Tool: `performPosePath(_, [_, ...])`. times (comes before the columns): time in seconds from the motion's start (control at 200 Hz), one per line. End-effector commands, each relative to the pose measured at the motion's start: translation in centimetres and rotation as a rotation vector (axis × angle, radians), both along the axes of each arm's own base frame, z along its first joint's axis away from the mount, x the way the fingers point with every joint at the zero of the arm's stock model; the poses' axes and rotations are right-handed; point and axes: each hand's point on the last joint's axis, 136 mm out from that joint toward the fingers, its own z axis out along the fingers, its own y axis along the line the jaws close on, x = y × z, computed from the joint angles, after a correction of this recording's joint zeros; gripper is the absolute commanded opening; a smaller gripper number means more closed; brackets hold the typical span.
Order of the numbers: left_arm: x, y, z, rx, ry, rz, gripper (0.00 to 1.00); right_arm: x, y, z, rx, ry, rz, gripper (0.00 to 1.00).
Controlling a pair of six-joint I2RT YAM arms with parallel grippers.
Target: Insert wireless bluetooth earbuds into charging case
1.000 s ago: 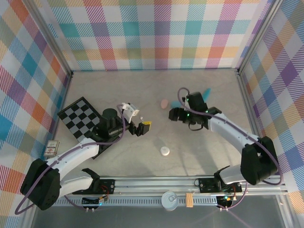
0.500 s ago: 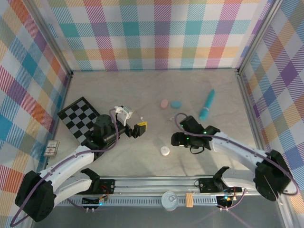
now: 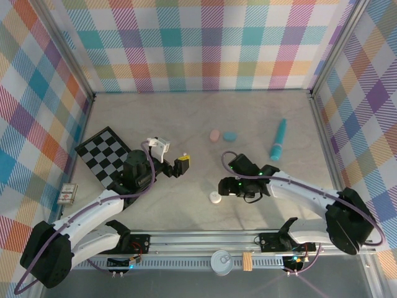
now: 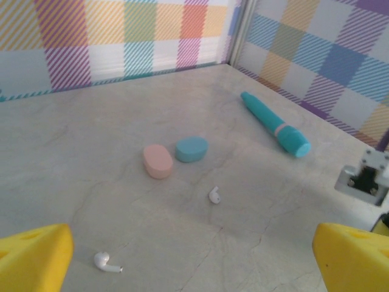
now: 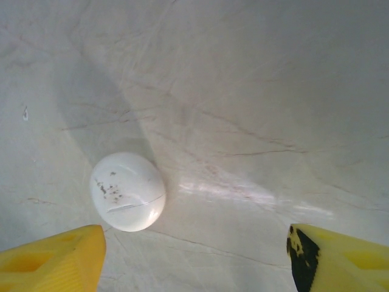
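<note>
Two white stemmed earbuds lie loose on the table in the left wrist view, one (image 4: 214, 195) mid-floor and one (image 4: 106, 262) close to the left finger. Beyond them lie a pink case (image 4: 157, 160) and a pale blue case (image 4: 191, 148), both closed. A white pebble-shaped case (image 5: 128, 191), closed and scuffed, lies just ahead of my right gripper (image 5: 194, 261), nearer its left finger. That gripper is open and empty, and sits right of the white case (image 3: 214, 198). My left gripper (image 4: 191, 271) is open and empty, hovering at centre-left (image 3: 180, 165).
A teal pen-like stick (image 3: 278, 139) lies at the right back, also seen from the left wrist (image 4: 275, 123). A checkerboard mat (image 3: 102, 152) lies at the left under the left arm. Plaid walls enclose the table, and a rail runs along the near edge.
The right arm swung from the back by the pink and blue cases toward the front, ending beside the white case. The left gripper drew back slightly left.
</note>
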Motion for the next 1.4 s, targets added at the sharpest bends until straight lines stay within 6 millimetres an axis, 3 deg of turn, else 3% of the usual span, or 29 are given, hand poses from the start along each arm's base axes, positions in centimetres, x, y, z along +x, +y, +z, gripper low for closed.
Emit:
performPosePath(0.0, [0.7,1.4,-0.4,-0.028,0.023,0.091,1.0,-0.5,2.3,-0.1,0.005,0.013,0.049,0.76])
performPosePath(0.255, [0.8,1.6,-0.6,-0.005,0.032,0.091,1.0,-1.8,5.0,-2.1,-0.039,0.064,0.116,0.63])
performPosePath(0.42, [0.6,1.5,-0.7,-0.002,0.035,0.078,1.0,-1.8,3.8,-3.2,-0.088,0.071,0.093,0.52])
performPosePath(0.585, [0.3,1.7,-0.6,-0.005,0.028,0.08,1.0,-1.1,2.6,-3.4,-0.138,0.061,0.081,0.48])
performPosePath(0.765, [0.1,2.0,-0.6,0.003,0.027,0.088,1.0,0.3,1.1,-2.6,-0.17,0.027,0.078,0.49])
performPosePath(0.93, [-0.1,2.3,-0.5,0.008,0.023,0.096,1.0,1.9,-0.8,-2.1,-0.212,0.001,0.062,0.57])
performPosePath(1.14, [-0.3,2.7,-0.4,0.003,0.023,0.107,1.0,4.4,-3.6,-1.0,-0.201,-0.024,-0.056,0.58])
performPosePath(1.24, [-0.3,2.7,-0.6,0.005,0.026,0.109,1.0,4.9,-2.7,-0.1,-0.124,-0.036,-0.081,0.59])
performPosePath(1.395, [-0.2,2.6,-0.6,0.004,0.029,0.109,1.0,4.7,0.5,0.6,0.061,0.014,-0.118,0.65])
